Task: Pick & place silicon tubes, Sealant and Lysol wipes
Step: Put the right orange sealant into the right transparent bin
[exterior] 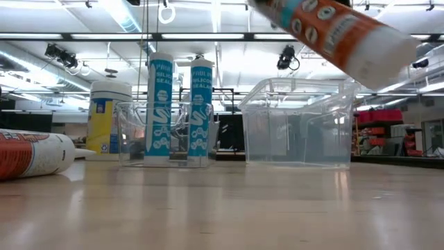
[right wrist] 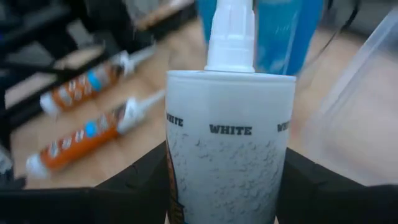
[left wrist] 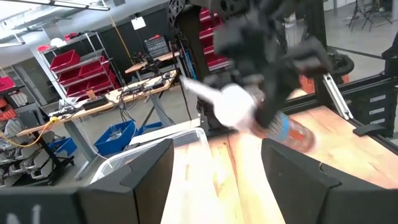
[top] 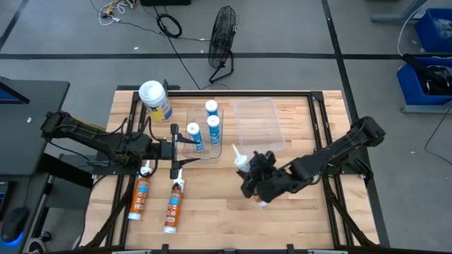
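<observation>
My right gripper (top: 253, 180) is shut on an orange-and-white sealant tube (right wrist: 230, 155), held above the table's middle; the tube also shows at the top of the low view (exterior: 333, 35). Two more orange sealant tubes (top: 140, 197) (top: 173, 206) lie flat on the table at the near left. Three white-and-blue silicone tubes (top: 205, 130) stand upright in a small clear tray. The Lysol wipes canister (top: 155, 101) stands at the far left. My left gripper (top: 185, 149) is open and empty beside the small tray. My right gripper pinches the sealant tube's body (right wrist: 180, 174) between its two fingers, one on each side, behind the white nozzle end. The nozzle (right wrist: 231, 37) points away from the wrist. The tube is lifted clear of the table and tilted, its flat rear end (exterior: 381, 62) lower.
A larger clear plastic bin (top: 258, 123) stands empty at the far middle, right of the small tray (top: 205, 152). Bare wood lies at the near middle and right. A fan (top: 222, 35) stands on the floor beyond the table.
</observation>
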`<action>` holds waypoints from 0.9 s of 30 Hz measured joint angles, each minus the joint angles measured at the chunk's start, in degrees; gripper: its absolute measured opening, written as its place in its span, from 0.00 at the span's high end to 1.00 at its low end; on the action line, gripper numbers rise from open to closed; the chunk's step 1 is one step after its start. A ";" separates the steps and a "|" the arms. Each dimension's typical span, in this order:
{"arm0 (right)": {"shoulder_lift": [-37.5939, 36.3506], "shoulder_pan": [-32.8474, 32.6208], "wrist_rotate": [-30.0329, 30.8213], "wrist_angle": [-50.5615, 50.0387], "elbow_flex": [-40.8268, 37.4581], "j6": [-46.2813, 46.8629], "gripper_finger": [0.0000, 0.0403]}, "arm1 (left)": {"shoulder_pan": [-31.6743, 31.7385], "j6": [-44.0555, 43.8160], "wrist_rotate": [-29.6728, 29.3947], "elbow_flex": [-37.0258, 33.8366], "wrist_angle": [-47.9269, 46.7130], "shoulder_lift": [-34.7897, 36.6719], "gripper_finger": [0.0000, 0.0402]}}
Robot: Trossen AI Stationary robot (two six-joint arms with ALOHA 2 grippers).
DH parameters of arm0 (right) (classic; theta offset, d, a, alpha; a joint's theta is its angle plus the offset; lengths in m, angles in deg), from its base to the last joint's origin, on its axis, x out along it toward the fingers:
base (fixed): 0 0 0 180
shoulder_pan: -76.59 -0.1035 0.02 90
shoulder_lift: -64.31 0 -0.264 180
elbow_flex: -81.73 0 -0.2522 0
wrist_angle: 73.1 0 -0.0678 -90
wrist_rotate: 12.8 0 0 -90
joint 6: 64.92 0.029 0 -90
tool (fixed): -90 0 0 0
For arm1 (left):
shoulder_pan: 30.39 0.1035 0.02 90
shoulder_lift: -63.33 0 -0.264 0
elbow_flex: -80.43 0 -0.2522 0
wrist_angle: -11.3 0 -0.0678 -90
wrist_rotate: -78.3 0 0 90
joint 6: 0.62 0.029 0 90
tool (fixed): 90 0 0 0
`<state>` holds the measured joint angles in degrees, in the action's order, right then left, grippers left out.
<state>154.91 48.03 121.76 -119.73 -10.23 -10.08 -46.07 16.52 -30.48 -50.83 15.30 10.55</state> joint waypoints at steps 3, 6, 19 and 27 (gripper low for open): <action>-2.76 0.03 5.81 0.01 0.02 -4.75 0.47 | 0.00 0.00 -0.01 0.00 -0.02 0.00 0.38; -5.06 0.42 12.09 0.40 0.07 -9.81 0.47 | 0.00 0.00 -0.01 0.00 -0.09 0.01 0.38; -7.01 4.26 28.03 1.42 0.11 -33.00 0.47 | 2.49 2.37 -3.86 0.64 8.78 0.04 0.38; -6.93 6.38 26.20 2.43 0.11 -40.67 0.47 | 9.96 1.48 2.65 17.94 -10.47 -3.01 0.38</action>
<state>147.98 54.41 147.96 -117.30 -10.12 -50.75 -36.11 18.00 -27.83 -32.88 4.83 7.55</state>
